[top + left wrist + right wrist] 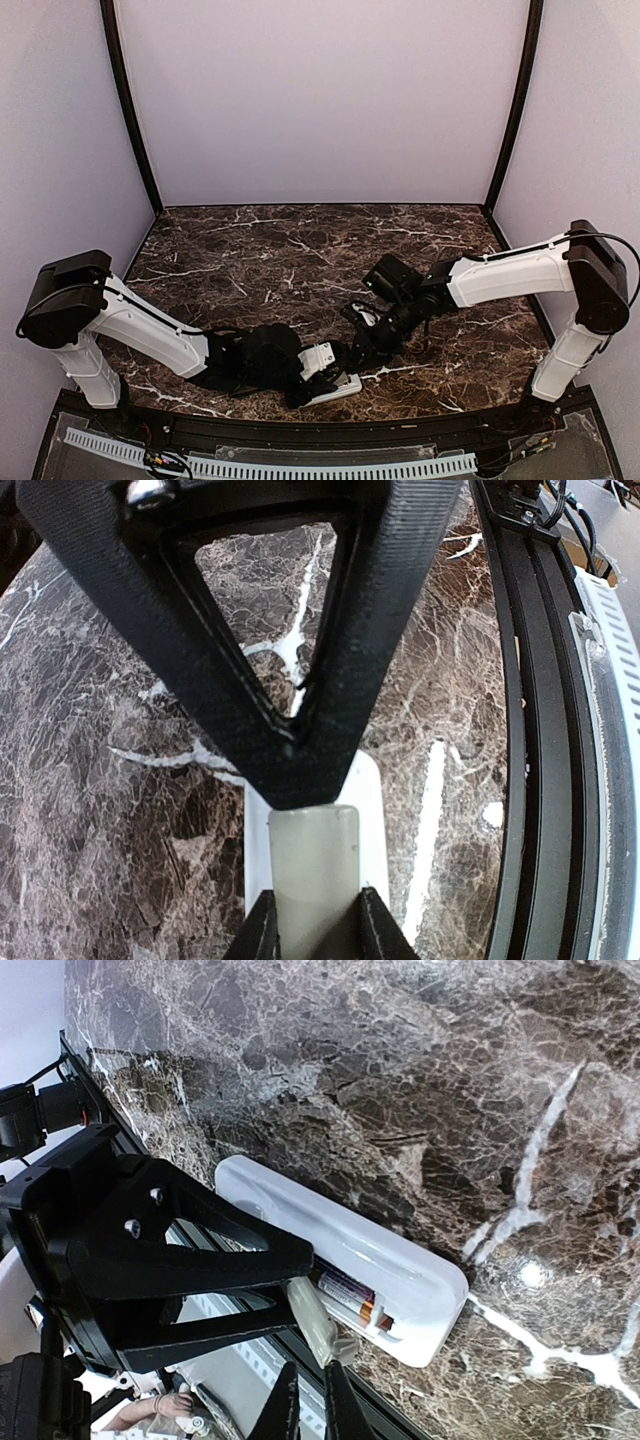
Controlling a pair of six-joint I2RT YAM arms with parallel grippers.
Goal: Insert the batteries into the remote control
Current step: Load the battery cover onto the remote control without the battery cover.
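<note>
The white remote control [400, 1260] lies back-up near the table's front edge [340, 389]. Its battery bay is open, and a purple and orange battery [350, 1298] lies inside. My left gripper [312, 920] is shut on the small off-white back cover [312, 865] across its width. It holds the cover [315, 1320] tilted just above the bay. My right gripper [312, 1395] has its jaws almost together, with only a thin empty slit between them. Its tips sit at the cover's free end. In the top view the two grippers, left [312, 368] and right [360, 350], meet over the remote.
A black raised rail [540, 730] runs along the table's near edge just beside the remote, and a white perforated strip [300, 466] lies beyond it. Dark marble tabletop [300, 260] stretches behind, enclosed by pale walls.
</note>
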